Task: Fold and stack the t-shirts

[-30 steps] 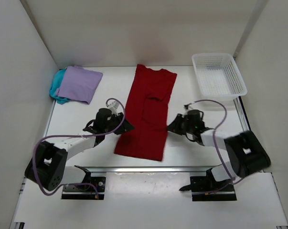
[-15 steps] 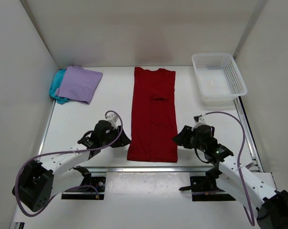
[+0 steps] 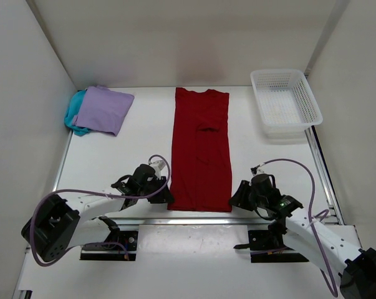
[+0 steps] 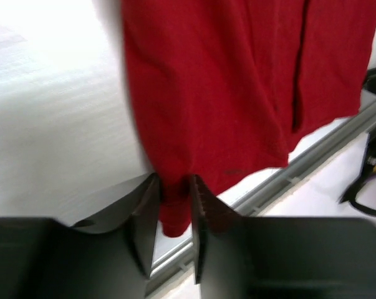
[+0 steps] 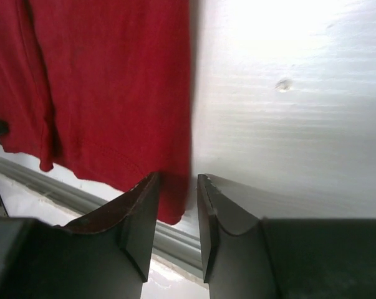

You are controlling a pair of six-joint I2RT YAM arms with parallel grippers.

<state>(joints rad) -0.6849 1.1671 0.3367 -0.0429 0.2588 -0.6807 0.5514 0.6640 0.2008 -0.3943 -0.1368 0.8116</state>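
1. The deep red t-shirt [image 3: 200,143] is lying flat in the middle of the worktop [image 3: 125,149]. It is folded lengthwise into a long strip, with its collar end pointing to the far wall and its hem sitting at the near edge.
2. The left pincer [image 3: 165,194] is lying low at the near left corner of that strip. In its wrist view the left pincer [image 4: 173,187] is standing narrow, and its fingers [image 4: 144,215] are pressing on the corner of the red t-shirt [image 4: 225,93], which is filling the gap between them.
3. The right pincer [image 3: 237,198] is sitting at the near right corner. In its wrist view the right pincer [image 5: 174,187] is standing a little narrower, with the edge of the red t-shirt [image 5: 113,81] running between its fingers [image 5: 138,218]. I cannot tell whether they are pinching the cloth.
4. The pale lavender t-shirt [image 3: 102,110] is resting folded in the far left corner, on top of the teal t-shirt [image 3: 73,118], which is peeking out at its left side.
5. A white mesh basket [image 3: 278,71] is standing in the far right corner, well apart from all three shirts.
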